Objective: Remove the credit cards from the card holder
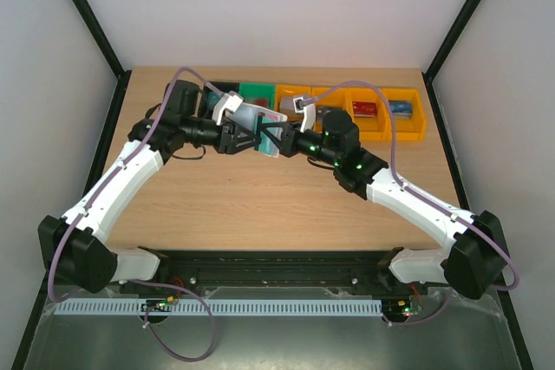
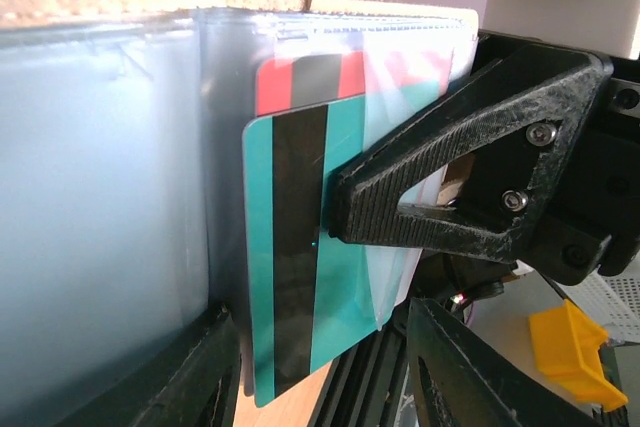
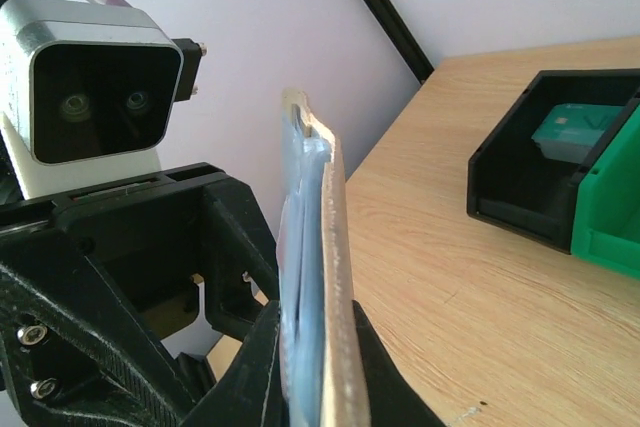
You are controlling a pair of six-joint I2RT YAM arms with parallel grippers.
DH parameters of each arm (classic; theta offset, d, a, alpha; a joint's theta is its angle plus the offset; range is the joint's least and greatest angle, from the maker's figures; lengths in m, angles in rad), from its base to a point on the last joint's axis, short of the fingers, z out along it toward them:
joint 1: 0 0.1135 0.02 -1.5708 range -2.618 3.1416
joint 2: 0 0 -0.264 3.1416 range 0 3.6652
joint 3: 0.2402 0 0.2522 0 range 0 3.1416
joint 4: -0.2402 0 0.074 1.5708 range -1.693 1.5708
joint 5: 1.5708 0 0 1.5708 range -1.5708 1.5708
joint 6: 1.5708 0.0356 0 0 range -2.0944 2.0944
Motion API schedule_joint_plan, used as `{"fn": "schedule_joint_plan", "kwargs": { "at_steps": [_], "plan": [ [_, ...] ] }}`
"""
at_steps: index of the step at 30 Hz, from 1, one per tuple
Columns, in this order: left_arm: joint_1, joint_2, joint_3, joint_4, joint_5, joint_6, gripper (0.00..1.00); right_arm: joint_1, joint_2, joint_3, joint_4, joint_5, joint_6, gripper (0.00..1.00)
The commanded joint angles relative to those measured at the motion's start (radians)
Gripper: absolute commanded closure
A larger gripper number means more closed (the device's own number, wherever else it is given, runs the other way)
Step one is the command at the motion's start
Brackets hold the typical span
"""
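The card holder (image 1: pixel 254 117) hangs in the air between both grippers at mid-table. In the left wrist view its pale see-through sleeves (image 2: pixel 100 197) fill the left. A teal card (image 2: pixel 350 277) with a black stripe sticks out below them, and a red card with a dark grey stripe sits in a sleeve behind it. My right gripper (image 1: pixel 279 139) is shut on the holder, which shows edge-on in the right wrist view (image 3: pixel 338 277) between its jaws (image 3: pixel 315 367); one right finger (image 2: pixel 450 177) presses on the teal card. My left gripper (image 2: pixel 325 377) is open, its fingers either side of the teal card's lower end.
A row of bins stands at the back: black (image 1: pixel 212 93), green (image 1: pixel 256 93) and several orange ones (image 1: pixel 381 114). A red card (image 1: pixel 364 110) and a blue card (image 1: pixel 400 108) lie in orange bins. The black bin (image 3: pixel 500 177) holds a teal item (image 3: pixel 565 127).
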Motion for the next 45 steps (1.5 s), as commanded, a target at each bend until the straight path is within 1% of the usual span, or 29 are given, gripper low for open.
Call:
{"fn": "schedule_joint_plan", "kwargs": {
  "at_steps": [1, 5, 8, 10, 13, 14, 15, 18, 19, 20, 24, 26, 30, 32, 33, 37, 40, 45],
  "plan": [
    [0.009, -0.007, -0.021, 0.031, 0.004, -0.010, 0.53, 0.014, -0.031, 0.005, 0.167, -0.126, 0.046, 0.99],
    [-0.033, 0.009, -0.007, 0.036, 0.023, -0.006, 0.61, 0.015, -0.001, 0.002, 0.222, -0.114, 0.098, 0.98],
    [-0.048, 0.029, 0.003, 0.054, 0.112, -0.035, 0.63, 0.015, 0.028, -0.004, 0.289, -0.116, 0.136, 0.99],
    [-0.048, 0.032, 0.006, 0.071, 0.170, -0.057, 0.65, 0.014, 0.035, -0.013, 0.301, -0.098, 0.142, 0.98],
    [-0.048, 0.028, 0.011, 0.086, 0.214, -0.070, 0.68, 0.014, 0.044, -0.020, 0.305, -0.051, 0.153, 0.98],
    [-0.049, 0.031, 0.016, 0.090, 0.222, -0.074, 0.70, 0.015, 0.051, -0.021, 0.313, -0.040, 0.162, 0.98],
    [-0.050, 0.035, 0.021, 0.090, 0.226, -0.076, 0.75, 0.015, 0.061, -0.021, 0.321, -0.030, 0.172, 0.99],
    [-0.050, 0.042, 0.046, 0.089, 0.244, -0.083, 0.93, 0.015, 0.092, -0.019, 0.345, -0.013, 0.202, 0.98],
    [-0.049, 0.044, 0.055, 0.089, 0.259, -0.086, 0.97, 0.015, 0.100, -0.017, 0.351, -0.012, 0.209, 0.98],
    [-0.047, 0.046, 0.067, 0.088, 0.277, -0.092, 0.98, 0.015, 0.106, -0.019, 0.351, -0.012, 0.210, 0.98],
    [-0.030, 0.038, 0.111, 0.074, 0.345, -0.102, 0.98, 0.015, 0.098, -0.032, 0.348, -0.010, 0.199, 0.99],
    [-0.024, 0.031, 0.126, 0.045, 0.355, -0.080, 0.98, 0.014, 0.092, -0.033, 0.354, -0.016, 0.201, 0.98],
    [-0.031, 0.038, 0.151, 0.043, 0.371, -0.086, 0.98, 0.013, 0.108, -0.024, 0.386, -0.041, 0.228, 0.98],
    [-0.048, 0.042, 0.168, 0.043, 0.354, -0.088, 0.85, 0.013, 0.124, -0.015, 0.388, -0.033, 0.239, 0.98],
    [-0.060, 0.045, 0.174, 0.039, 0.345, -0.084, 0.80, 0.013, 0.129, -0.011, 0.388, -0.029, 0.242, 0.98],
    [-0.091, 0.049, 0.169, 0.035, 0.337, -0.070, 0.67, 0.024, 0.153, 0.003, 0.388, -0.008, 0.246, 0.99],
    [-0.097, 0.054, 0.156, 0.056, 0.330, -0.089, 0.64, 0.041, 0.179, 0.017, 0.411, -0.014, 0.259, 0.98],
    [-0.118, 0.066, 0.147, 0.079, 0.334, -0.107, 0.65, 0.054, 0.196, 0.036, 0.432, -0.005, 0.266, 0.98]
  ]
}}
